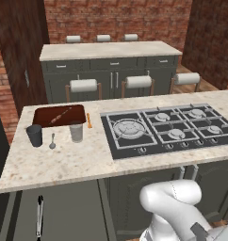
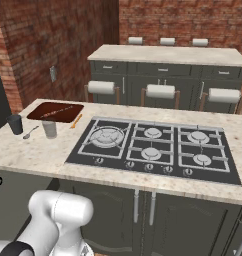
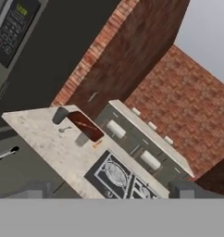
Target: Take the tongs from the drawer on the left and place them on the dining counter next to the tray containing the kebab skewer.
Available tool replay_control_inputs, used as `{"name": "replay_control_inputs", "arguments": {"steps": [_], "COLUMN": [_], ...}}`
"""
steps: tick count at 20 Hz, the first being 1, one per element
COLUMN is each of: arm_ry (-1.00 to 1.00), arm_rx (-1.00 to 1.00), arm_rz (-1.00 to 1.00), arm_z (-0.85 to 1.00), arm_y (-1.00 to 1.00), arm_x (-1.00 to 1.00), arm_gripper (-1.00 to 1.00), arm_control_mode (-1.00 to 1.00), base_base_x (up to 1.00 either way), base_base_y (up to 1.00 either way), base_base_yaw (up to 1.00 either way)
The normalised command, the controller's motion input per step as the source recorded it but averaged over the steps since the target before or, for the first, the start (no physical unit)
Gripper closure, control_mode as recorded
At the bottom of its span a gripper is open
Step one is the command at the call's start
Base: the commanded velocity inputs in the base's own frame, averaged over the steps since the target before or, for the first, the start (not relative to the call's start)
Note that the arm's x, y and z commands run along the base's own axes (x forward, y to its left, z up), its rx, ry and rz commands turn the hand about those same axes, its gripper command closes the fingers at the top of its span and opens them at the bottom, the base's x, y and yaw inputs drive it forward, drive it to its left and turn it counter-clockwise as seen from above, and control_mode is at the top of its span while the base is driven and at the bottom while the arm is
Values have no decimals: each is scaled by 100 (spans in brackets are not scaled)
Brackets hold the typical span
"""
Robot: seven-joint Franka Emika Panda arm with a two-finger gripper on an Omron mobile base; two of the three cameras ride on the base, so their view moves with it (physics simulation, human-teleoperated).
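While tongs point(image 1: 39, 216) lie in drawer point(image 1: 69, 212) | fingers' state: cannot tell | legible: a green clock display

You see a beige speckled counter point(image 1: 64, 162) carrying a reddish-brown tray point(image 1: 43, 115) and a black hob point(image 1: 134, 143) with silver burners — beside them a dark cup point(image 1: 35, 135), a grey cup point(image 1: 76, 132), an orange stick point(image 1: 89, 120). Walls point(image 1: 116, 19) are red brick — cabinets point(image 1: 134, 188) dark grey-green.

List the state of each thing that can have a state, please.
drawer: open
tongs: lying in the drawer, not gripped
tray: on the counter, holds the skewer
dark cup: upright
grey cup: upright
spoon: flat on the counter
hob: no flame seen
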Motion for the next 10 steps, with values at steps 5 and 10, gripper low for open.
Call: {"name": "replay_control_inputs", "arguments": {"steps": [5,10], "arm_ry": [11,20], "arm_rx": [6,3], "arm_rz": [0,0], "arm_z": [34,13], "arm_y": [-35,-32], "arm_x": [52,74], "arm_gripper": [-100,-100], "arm_control_mode": [-100,-100], "base_base_x": [0,0], "base_base_y": [0,0], "base_base_yaw": [0,0]}}
